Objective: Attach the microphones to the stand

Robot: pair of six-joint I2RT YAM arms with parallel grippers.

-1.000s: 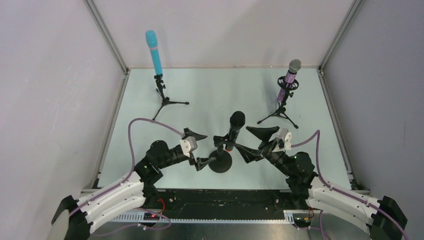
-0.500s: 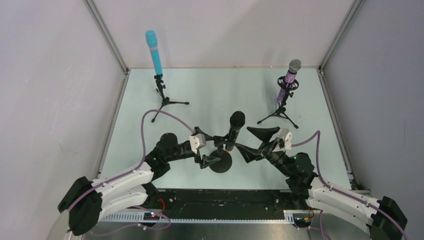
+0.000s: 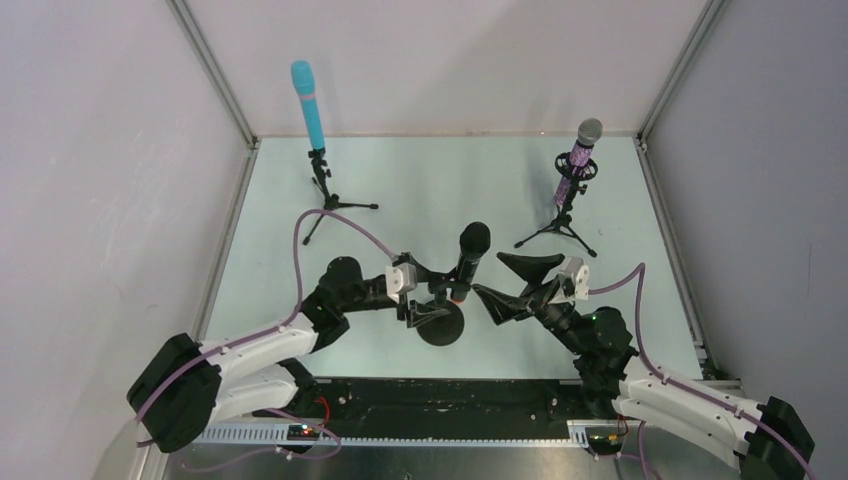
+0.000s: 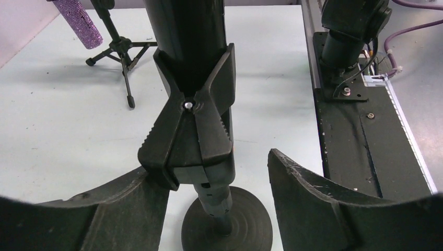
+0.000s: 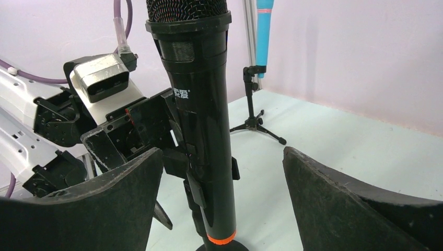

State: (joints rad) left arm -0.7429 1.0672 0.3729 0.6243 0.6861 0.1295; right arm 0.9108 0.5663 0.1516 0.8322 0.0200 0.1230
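The black microphone [image 3: 470, 252] with an orange ring [image 5: 222, 239] stands upright in the spring clip [image 4: 193, 120] of a round-based stand [image 3: 440, 326]. My left gripper [image 3: 428, 296] is open astride the clip's levers. Its left finger [image 4: 125, 209] touches one lever and the other finger [image 4: 313, 198] is apart from it. My right gripper [image 3: 490, 276] is open just right of the microphone, whose body [image 5: 201, 120] sits just beyond the fingertips untouched. The light blue microphone [image 3: 308, 105] and the purple glitter microphone [image 3: 578, 160] stand in tripod stands at the back.
The left tripod [image 3: 328, 205] and the right tripod [image 3: 562, 228] spread their legs on the pale mat. Metal frame posts and walls close in both sides. A black rail [image 4: 365, 136] with the arm bases runs along the near edge.
My left arm has reached right to the stand's clip and its jaws have narrowed round the levers. The right gripper has drawn back slightly from the black microphone.
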